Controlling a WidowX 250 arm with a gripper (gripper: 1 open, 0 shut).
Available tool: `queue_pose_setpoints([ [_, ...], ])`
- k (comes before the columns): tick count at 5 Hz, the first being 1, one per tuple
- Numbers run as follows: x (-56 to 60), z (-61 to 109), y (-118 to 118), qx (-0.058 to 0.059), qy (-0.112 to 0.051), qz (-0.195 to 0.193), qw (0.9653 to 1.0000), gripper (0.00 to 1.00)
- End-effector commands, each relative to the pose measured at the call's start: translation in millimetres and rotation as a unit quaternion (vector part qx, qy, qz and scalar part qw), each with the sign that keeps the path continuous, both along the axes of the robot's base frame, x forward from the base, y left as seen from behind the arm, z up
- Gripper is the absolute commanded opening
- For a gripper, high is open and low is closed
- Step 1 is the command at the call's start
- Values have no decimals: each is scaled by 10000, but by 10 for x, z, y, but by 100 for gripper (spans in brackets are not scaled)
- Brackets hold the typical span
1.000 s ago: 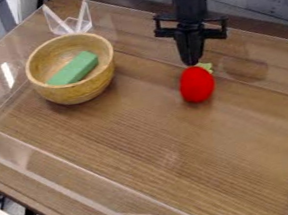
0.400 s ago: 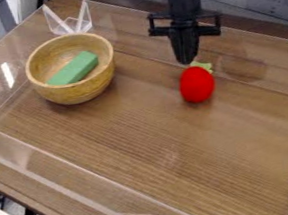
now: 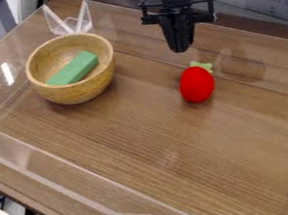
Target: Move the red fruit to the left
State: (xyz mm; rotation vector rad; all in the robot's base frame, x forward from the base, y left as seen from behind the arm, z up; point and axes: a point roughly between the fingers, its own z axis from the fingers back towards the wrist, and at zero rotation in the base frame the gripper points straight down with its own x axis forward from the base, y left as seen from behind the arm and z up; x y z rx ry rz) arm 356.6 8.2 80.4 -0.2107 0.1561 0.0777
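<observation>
The red fruit [image 3: 197, 84] is a small rounded strawberry-like toy with a green top, lying on the wooden table right of centre. My gripper [image 3: 180, 44] hangs pointing down, above and slightly left of the fruit, clear of it and holding nothing. Its dark fingers [image 3: 177, 36] appear as one narrow tip from this angle, so the gap between them does not show.
A wooden bowl [image 3: 50, 90] stands at the left with a green rectangular block [image 3: 73, 68] inside it. Clear plastic walls [image 3: 3, 139] run around the table's edges. Bare wood lies between the bowl and the fruit.
The gripper has lifted off the top of the red fruit and drifted slightly left. The fruit stays where it was on the table.
</observation>
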Motion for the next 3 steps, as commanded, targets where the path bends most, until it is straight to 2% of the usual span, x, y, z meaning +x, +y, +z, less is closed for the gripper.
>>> queue_pose_setpoints([
  [1,15,172,-35,57,-387,-54,9992,100],
  [3,-6,-54,-93,110,-251,-73,9996,100],
])
